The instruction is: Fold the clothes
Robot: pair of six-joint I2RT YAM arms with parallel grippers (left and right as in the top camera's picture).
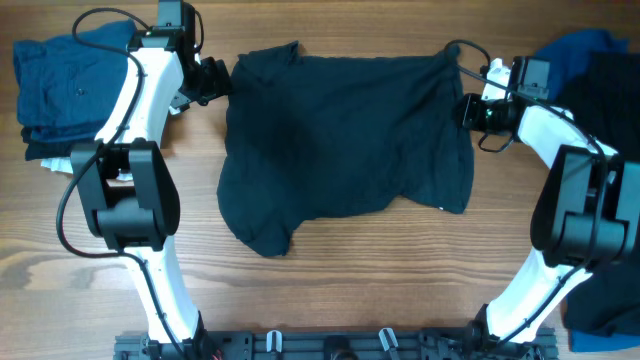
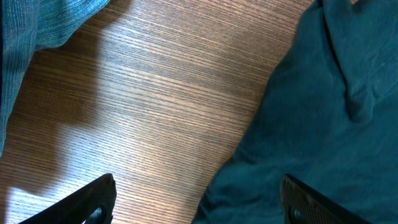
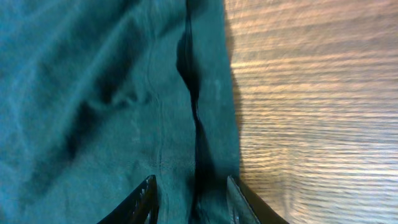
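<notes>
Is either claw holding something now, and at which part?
The left claw is open and holds nothing. The right claw straddles a fold at the edge of the dark shirt; whether it grips it cannot be told.

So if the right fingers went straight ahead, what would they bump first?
The shirt. The right fingers straddle its edge, pointing along it, so they would likely catch the cloth fold just ahead, though how high they hover is unclear.
</notes>
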